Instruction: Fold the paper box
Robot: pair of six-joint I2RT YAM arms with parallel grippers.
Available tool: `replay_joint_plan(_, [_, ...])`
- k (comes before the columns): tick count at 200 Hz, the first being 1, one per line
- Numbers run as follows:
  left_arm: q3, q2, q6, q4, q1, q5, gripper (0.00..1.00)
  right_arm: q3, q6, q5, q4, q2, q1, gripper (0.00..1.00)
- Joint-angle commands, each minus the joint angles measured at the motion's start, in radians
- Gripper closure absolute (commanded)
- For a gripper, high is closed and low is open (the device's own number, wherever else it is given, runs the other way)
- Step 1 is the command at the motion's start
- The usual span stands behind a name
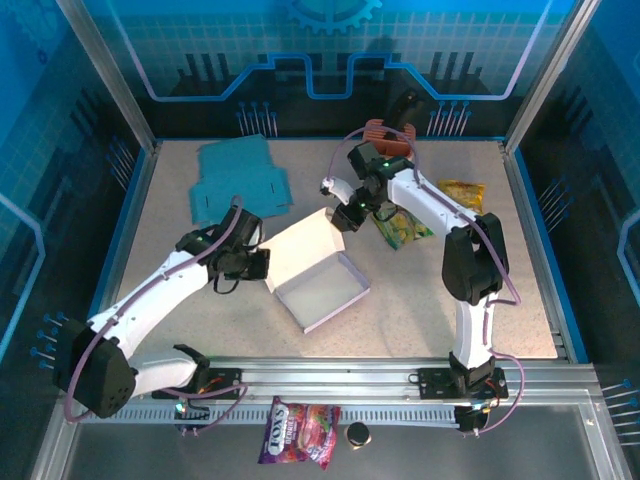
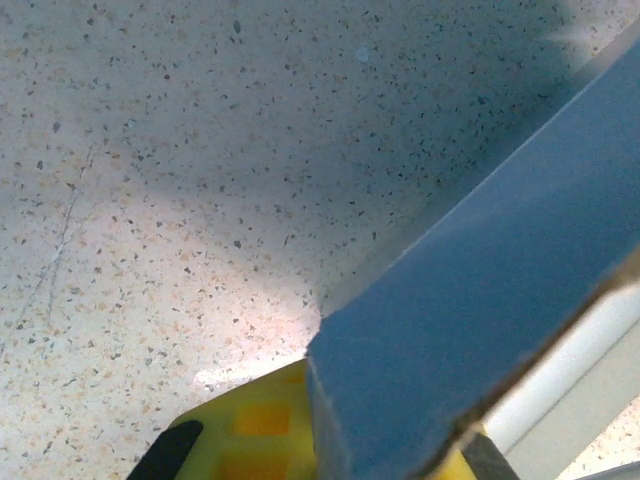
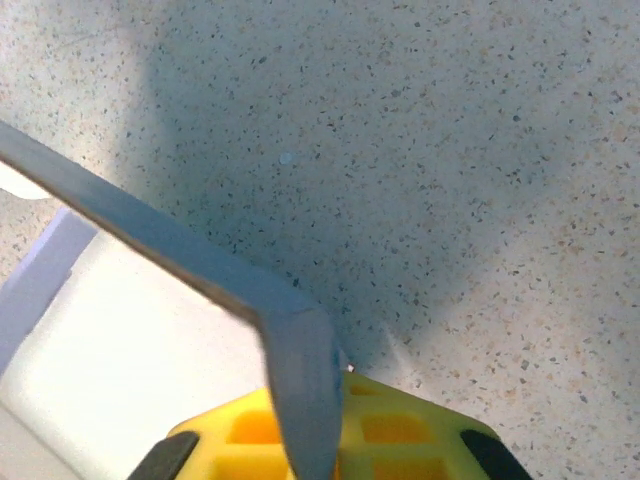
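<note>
The paper box (image 1: 322, 290) sits in the middle of the overhead frame on the speckled table (image 1: 430, 300). Its shallow tray lies flat and its lid (image 1: 303, 243) is raised up and leans toward the upper left.

The left fingers (image 2: 252, 428) are closed on the blue edge of the box at the left side of the lid, with the panel pinched between the yellow pads. The right fingers (image 3: 395, 432) are closed too, clamping a thin flap at the lid's upper right corner; in the right wrist view the white inside of the box shows at lower left.

Holding the lid at two opposite sides likely lets both arms swing it over the tray evenly, without twisting the thin card.

A flat teal sheet (image 1: 238, 180) lies at upper left and snack packets (image 1: 405, 228) lie to the right, the sheet and the nearest packet close to the box.
</note>
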State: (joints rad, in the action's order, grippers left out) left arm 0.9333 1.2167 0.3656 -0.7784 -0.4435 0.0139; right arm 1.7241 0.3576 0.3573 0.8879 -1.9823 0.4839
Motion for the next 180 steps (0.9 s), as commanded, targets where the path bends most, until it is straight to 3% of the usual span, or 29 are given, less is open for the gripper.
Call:
replay_joint_plan(1, [0.031,0.014,-0.006,0.009,-0.006,0.034,1.0,-0.037,-0.038,-0.054,-0.054,0.056,0.015,0.97])
replay_joint_plan(54, [0.1,0.053,0.009,0.061,-0.002,0.122,1.0,-0.201,-0.226,-0.227,-0.278,0.2,0.034,1.0])
replay_joint_plan(93, [0.214,0.175,0.005,0.179,0.044,0.127,1.0,-0.363,-0.425,-0.398,-0.521,0.288,0.045,1.0])
replay_joint_plan(125, [0.307,0.317,-0.016,0.291,0.077,0.117,1.0,-0.43,-0.544,-0.491,-0.701,0.302,0.065,1.0])
replay_joint_plan(153, [0.397,0.427,-0.027,0.334,0.083,0.104,1.0,-0.414,-0.613,-0.579,-0.742,0.259,0.09,1.0])
replay_joint_plan(180, [0.378,0.458,-0.03,0.433,0.083,0.098,1.0,-0.469,-0.665,-0.634,-0.845,0.244,0.121,1.0])
